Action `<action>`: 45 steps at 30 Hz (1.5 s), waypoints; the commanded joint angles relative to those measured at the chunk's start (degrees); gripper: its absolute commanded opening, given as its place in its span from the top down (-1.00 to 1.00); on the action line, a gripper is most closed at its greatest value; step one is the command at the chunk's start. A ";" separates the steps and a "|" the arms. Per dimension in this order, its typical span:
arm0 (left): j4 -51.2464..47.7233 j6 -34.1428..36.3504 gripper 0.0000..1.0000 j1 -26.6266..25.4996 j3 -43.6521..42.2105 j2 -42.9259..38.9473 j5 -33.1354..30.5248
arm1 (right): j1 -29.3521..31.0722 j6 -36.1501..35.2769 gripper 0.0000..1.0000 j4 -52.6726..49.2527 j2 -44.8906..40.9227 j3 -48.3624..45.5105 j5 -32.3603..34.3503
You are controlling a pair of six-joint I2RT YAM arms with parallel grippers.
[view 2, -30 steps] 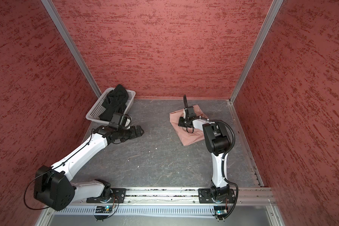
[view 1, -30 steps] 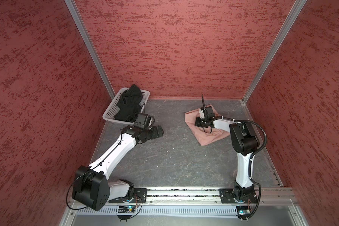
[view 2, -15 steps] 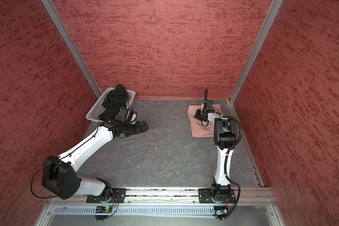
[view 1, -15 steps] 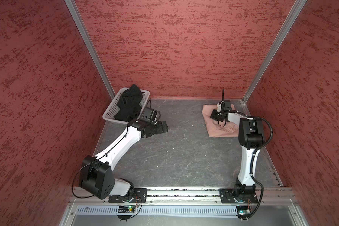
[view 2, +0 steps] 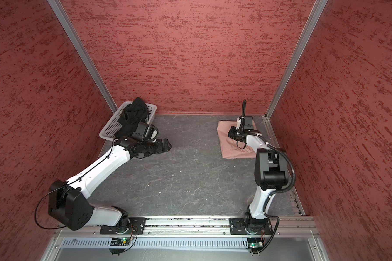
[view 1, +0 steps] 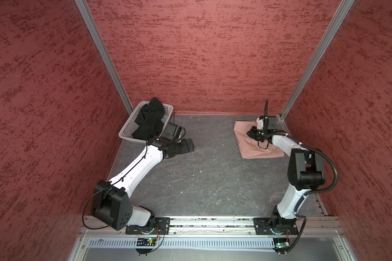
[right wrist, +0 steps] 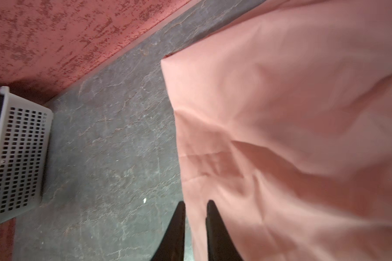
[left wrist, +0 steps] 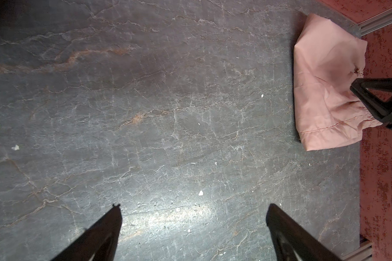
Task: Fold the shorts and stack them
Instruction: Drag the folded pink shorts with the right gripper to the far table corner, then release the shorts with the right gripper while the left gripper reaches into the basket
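Folded pink shorts (view 1: 251, 148) lie at the far right corner as the likely stack base, the right gripper (right wrist: 196, 217) barely parted at their edge, hold unclear, while the left gripper (left wrist: 192, 210) gapes empty near the black shorts (view 1: 148, 119) in the basket (view 1: 127, 130).

Pink shorts (view 1: 247, 144) — black shorts (view 1: 149, 117), white basket (view 1: 128, 129)

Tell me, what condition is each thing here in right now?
pink shorts, folded, lying on the table.
basket, upright, not empty.
black shorts, crumpled, unfolded, inside the basket.
left gripper, wide open, empty, above bare table.
right gripper, jaws slightly apart at the pink shorts' edge.
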 commanded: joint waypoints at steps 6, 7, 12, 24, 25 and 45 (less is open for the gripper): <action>-0.10 2.18 -0.99 2.84 -2.13 -3.71 0.55 | 5.41 5.27 0.81 -5.04 0.36 -9.51 5.06; -0.30 2.41 -0.99 2.96 -1.90 -3.63 0.39 | 5.72 6.26 0.84 -5.33 0.83 -9.73 6.30; -0.49 3.56 -0.99 3.89 -1.47 -3.20 1.68 | 5.54 7.61 0.96 -9.07 4.93 -4.41 14.82; -0.84 3.94 -0.99 6.85 -2.59 -5.45 1.80 | -4.17 0.75 0.96 -15.71 14.78 11.51 17.52; -0.85 3.91 -0.99 6.94 -2.58 -5.31 1.91 | -4.62 0.00 0.96 -16.11 14.96 12.01 17.59; -5.12 20.67 -0.99 21.01 20.82 12.50 -14.65 | 9.10 -3.76 0.12 -1.50 -10.71 0.54 4.71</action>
